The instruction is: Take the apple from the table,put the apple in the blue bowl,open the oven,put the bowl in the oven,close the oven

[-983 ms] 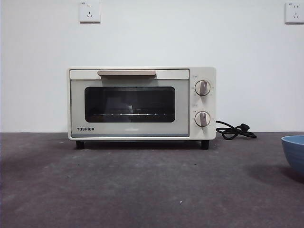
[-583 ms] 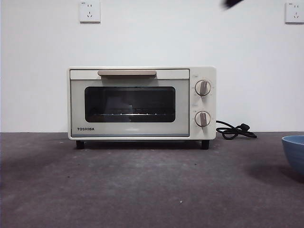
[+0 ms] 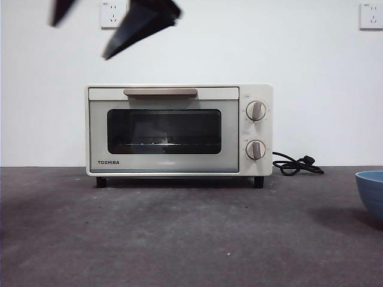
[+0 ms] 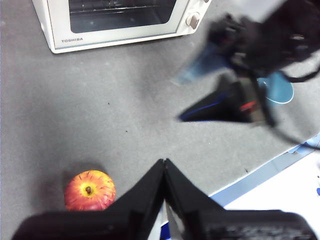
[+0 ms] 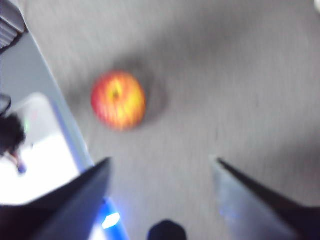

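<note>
The red-and-yellow apple (image 4: pixel 90 190) lies on the dark grey table (image 3: pixel 179 233), near its front edge and out of the front view. My right gripper (image 5: pixel 161 160) hovers open above the apple (image 5: pixel 118 100), blurred by motion. In the front view the same gripper (image 3: pixel 79 42) shows as two black jaws at the top left. My left gripper (image 4: pixel 164 162) is shut and empty, high above the table. The cream TOSHIBA oven (image 3: pixel 173 128) stands shut at the back. The blue bowl (image 3: pixel 371 191) sits at the right edge, partly hidden behind the right arm (image 4: pixel 250 60) in the left wrist view.
The oven's black cord (image 3: pixel 296 164) lies coiled to its right. Two wall sockets (image 3: pixel 113 13) sit high on the white wall. A blue-taped table edge (image 4: pixel 260 172) runs close to the apple, with white floor beyond it.
A black gripper has come into the front view from above: a small tip at the top right half a second ago, now two large jaws at the top left. Oven and bowl have not moved.
</note>
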Motion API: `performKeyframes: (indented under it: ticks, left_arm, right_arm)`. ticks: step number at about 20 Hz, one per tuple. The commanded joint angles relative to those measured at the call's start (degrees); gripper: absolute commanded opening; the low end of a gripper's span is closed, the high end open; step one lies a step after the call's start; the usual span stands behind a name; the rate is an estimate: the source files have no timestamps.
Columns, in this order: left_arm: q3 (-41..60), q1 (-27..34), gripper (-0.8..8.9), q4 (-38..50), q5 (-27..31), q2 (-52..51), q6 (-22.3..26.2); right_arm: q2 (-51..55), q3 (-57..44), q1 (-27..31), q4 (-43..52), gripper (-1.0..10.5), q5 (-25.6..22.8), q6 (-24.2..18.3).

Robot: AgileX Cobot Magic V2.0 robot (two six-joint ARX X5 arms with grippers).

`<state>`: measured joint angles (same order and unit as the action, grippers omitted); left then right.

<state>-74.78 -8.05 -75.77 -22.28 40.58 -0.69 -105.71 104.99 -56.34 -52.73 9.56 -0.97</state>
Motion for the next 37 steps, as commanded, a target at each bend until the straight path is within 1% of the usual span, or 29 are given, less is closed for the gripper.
performKeyframes:
  ticks: [1,4,8,9,10,13,16,17,21,26,29,31,34,35,36,37]
  left_arm:
    - [0.0,-0.2,-0.05,0.3,-0.4,-1.1,-0.5]
    - [0.0,-0.2,-0.05,0.3,-0.4,-1.6,-0.7]
    - [0.0,-0.2,-0.05,0.3,0.3,-1.7,-0.9]
    - [0.0,-0.2,-0.05,0.3,1.7,-1.7,-1.0]
    - [0.0,-0.2,-0.05,0.2,4.6,-1.6,-1.1]
    - [0.0,-0.2,-0.05,0.2,9.9,-1.6,-1.1]
    - [0.0,-0.2,-0.05,0.2,16.1,-1.6,-1.1]
    - [0.1,-0.2,-0.05,0.2,16.7,-1.6,-1.1]
    - [0.1,-0.3,-0.05,0.2,16.8,-1.2,-1.1]
    - [0.1,-0.3,-0.05,0.2,16.1,-0.9,-1.1]
    - [0.1,-0.3,-0.05,0.2,16.1,-0.9,-1.1]
    - [0.1,-0.8,-0.05,0.2,16.1,-0.9,-1.1]
    - [0.1,-1.2,-0.05,0.2,16.1,-0.8,-1.1]
    - [0.1,-1.2,-0.05,0.2,16.1,-0.8,-1.1]
    - [0.1,-1.2,-0.05,0.2,16.1,-0.8,-1.1]
    - [0.1,-1.2,-0.05,0.2,16.1,-0.8,-1.1]
  right_arm:
    - [-5.0,5.3,-1.7,0.3,7.8,-2.5,-1.0]
    - [-10.4,9.3,-3.4,2.1,7.9,-3.2,-1.2]
    - [-15.8,9.6,-5.2,5.4,8.0,-3.9,-1.6]
    - [-17.0,9.6,-5.4,5.9,8.0,-3.8,-2.1]
    - [-18.6,9.6,-5.8,6.8,8.0,-3.8,-2.5]
    - [-22.3,9.6,-6.3,8.9,8.0,-2.8,-2.4]
    - [-24.8,9.6,-6.5,9.9,8.0,0.8,-2.1]
    - [-25.3,9.6,-6.8,9.8,8.0,1.4,-1.9]
    - [-25.8,9.6,-7.8,10.1,8.0,1.5,-2.1]
    - [-28.9,9.6,-9.4,11.7,8.0,1.5,-1.9]
    - [-30.3,9.6,-10.4,12.1,7.9,1.0,-0.7]
    - [-30.3,9.6,-10.8,12.7,7.7,0.9,-0.7]
    - [-30.3,9.6,-10.9,13.1,5.5,0.8,-0.5]
    - [-30.3,9.6,-10.8,13.1,4.6,0.1,-0.4]
    - [-30.3,9.6,-10.9,13.1,3.0,-0.8,-0.1]
    - [-30.3,9.6,-10.9,13.0,0.6,-1.3,0.6]
